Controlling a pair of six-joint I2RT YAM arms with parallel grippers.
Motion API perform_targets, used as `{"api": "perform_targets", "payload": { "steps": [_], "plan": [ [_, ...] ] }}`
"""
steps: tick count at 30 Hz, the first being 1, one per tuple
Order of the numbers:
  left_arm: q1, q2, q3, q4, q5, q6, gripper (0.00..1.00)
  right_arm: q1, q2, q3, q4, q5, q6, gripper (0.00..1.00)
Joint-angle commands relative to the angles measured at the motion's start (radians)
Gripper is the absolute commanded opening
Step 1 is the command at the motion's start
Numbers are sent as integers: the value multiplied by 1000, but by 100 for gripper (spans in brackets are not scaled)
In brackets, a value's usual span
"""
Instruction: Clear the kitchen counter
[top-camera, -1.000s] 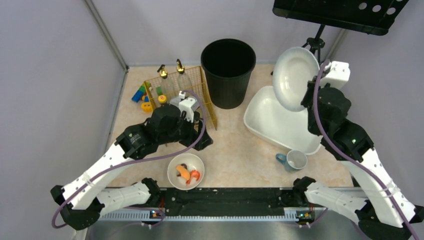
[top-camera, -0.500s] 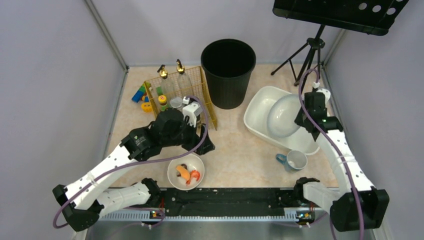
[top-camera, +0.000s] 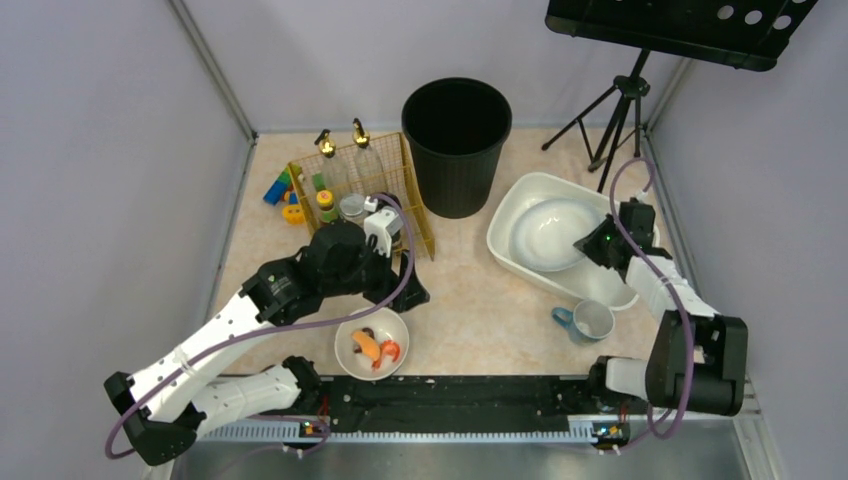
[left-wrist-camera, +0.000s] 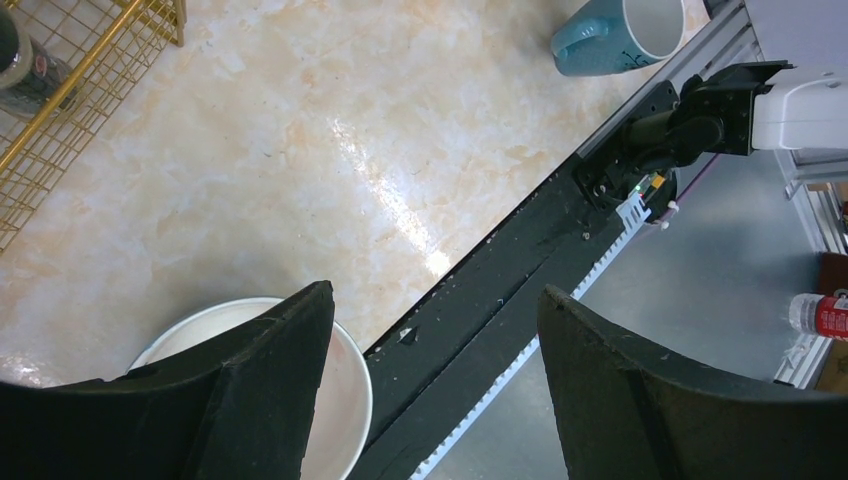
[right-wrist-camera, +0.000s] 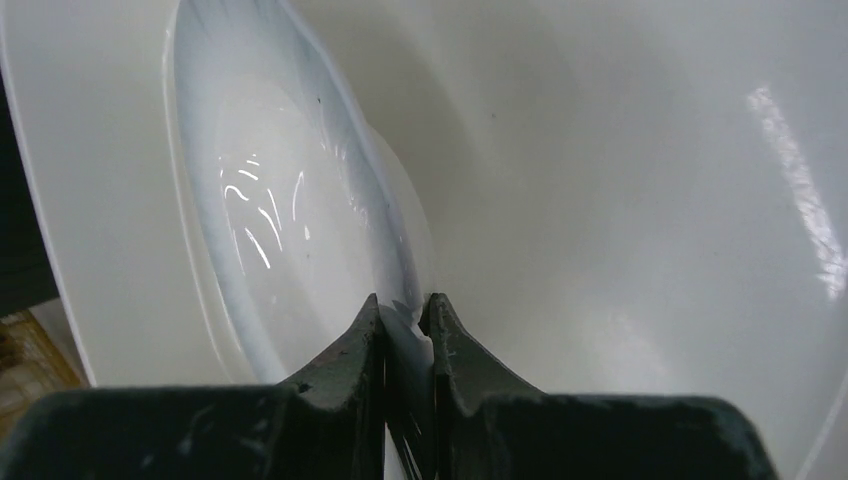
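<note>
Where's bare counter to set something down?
The widest bare counter lies between the bowl, the mug, the wire basket and the white tub. A smaller strip runs behind the tub, beside the black bin. The back-left corner by the basket is crowded.

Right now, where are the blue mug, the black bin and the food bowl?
Blue mug (top-camera: 592, 320): top view, its white inside.
Black bin (top-camera: 455, 182): top view, its front wall.
Food bowl (top-camera: 388, 322): top view, bare inner wall.

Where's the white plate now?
Top view, right side: the round white plate sits inside the white rectangular tub, its rim pinched by the right tool, beyond the blue mug.
</note>
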Motion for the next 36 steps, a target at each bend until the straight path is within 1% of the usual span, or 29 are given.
{"api": "perform_targets", "payload": {
  "steps": [1,10,11,13,16,17,20,23,28,30,34,35,36],
  "plan": [
    [4,-14,4,44,-2,-3,79,-39,89,-54,272,-103,136,0],
    [4,9,13,44,-3,0,79,-39,253,-97,408,-110,233,0],
    [4,12,15,44,-4,0,79,-39,267,-98,417,-112,241,7],
    [4,16,16,43,-8,1,79,-39,292,-99,425,-120,247,30],
    [4,21,16,38,-9,1,79,-39,294,-107,425,-121,247,59],
    [4,23,14,36,-14,2,79,-39,283,-111,423,-120,247,64],
    [4,27,10,37,-23,1,79,-39,234,-112,399,-114,241,74],
    [4,32,13,30,-42,7,79,-39,156,-88,324,-99,213,78],
    [4,24,41,-3,-100,19,80,-39,-12,-19,114,-48,113,79],
    [5,17,52,-13,-126,25,81,-39,-105,-3,46,0,74,79],
    [5,11,68,-38,-168,31,91,-39,-300,52,-87,64,11,80],
    [6,11,70,-43,-196,31,96,-38,-337,82,-112,58,-4,80],
    [7,10,71,-48,-212,31,97,-39,-365,107,-135,40,-15,79]
  ]
}}
